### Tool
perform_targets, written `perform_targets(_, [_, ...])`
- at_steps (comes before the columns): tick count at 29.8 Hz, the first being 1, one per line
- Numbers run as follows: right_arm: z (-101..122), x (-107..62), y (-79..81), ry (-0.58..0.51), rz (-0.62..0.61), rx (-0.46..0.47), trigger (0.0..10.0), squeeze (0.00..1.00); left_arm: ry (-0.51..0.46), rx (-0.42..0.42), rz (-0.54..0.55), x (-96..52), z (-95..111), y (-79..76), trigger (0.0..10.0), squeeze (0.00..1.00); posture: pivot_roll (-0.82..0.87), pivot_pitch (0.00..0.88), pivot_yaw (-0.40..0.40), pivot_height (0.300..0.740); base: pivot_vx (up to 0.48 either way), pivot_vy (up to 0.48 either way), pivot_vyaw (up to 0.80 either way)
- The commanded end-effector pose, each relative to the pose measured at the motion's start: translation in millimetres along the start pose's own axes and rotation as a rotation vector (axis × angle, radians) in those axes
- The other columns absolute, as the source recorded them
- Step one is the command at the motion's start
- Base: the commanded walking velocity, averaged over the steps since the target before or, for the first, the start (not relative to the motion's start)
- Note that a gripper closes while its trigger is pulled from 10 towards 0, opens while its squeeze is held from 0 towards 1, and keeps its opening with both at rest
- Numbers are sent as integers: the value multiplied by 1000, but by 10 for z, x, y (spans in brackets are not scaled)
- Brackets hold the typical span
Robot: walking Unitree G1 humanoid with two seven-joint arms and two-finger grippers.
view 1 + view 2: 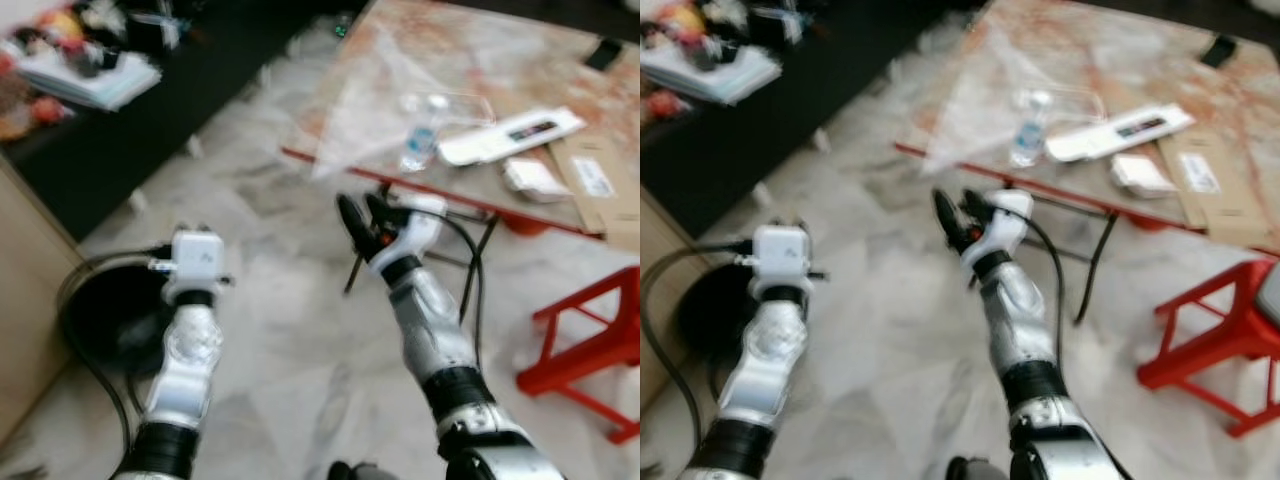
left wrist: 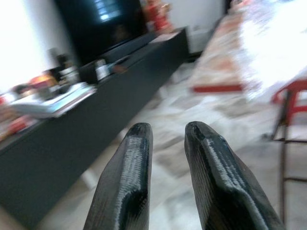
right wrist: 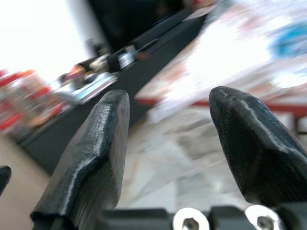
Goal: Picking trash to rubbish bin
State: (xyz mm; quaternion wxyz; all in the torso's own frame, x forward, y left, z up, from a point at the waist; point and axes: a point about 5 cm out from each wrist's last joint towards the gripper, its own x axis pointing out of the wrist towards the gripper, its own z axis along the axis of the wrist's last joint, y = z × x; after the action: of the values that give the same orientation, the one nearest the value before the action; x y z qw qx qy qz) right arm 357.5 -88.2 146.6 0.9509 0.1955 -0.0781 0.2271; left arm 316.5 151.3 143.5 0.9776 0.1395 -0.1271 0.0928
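you face a marble table (image 1: pixel 470 60) edged red; bottle (image 1: pixel 418 147) and white wrappers (image 1: pixel 510 137) lie on it. black bin (image 1: pixel 105 315) low left. right gripper (image 1: pixel 364 225) released, empty, before the table. left gripper (image 2: pixel 168 139) slightly parted, empty.

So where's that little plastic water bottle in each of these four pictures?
Left eye: water bottle upright near the table's front edge, above the right pincer.
Right eye: the same spot, up the middle.
Left wrist: cannot make it out.
Right wrist: too blurred to tell.
Shared landmark: the table's red edge.
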Motion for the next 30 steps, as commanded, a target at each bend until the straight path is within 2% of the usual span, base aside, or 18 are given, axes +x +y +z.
perform_targets(1, [-9,45,115,-3,31,13,10000,0,9,9,24,-2,-35,85,10000,0,56,155,-79,740,472,0,-800])
perform_targets(5, [-16,49,140,-8,37,24,10000,0,7,8,24,5,-27,83,10000,0,60,160,-82,740,472,0,-616])
perform_targets(16, [25,47,137,-31,36,39,10000,0,1,7,22,17,-12,88,10000,0,57,173,-86,740,472,0,0])
perform_targets(20, [44,55,145,-44,36,58,10000,0,-5,3,13,17,-3,76,10000,0,52,175,-83,740,472,0,-781])
perform_targets(30, [58,46,141,-55,30,55,10000,0,-19,2,6,24,24,61,10000,0,54,175,-83,740,472,0,0])
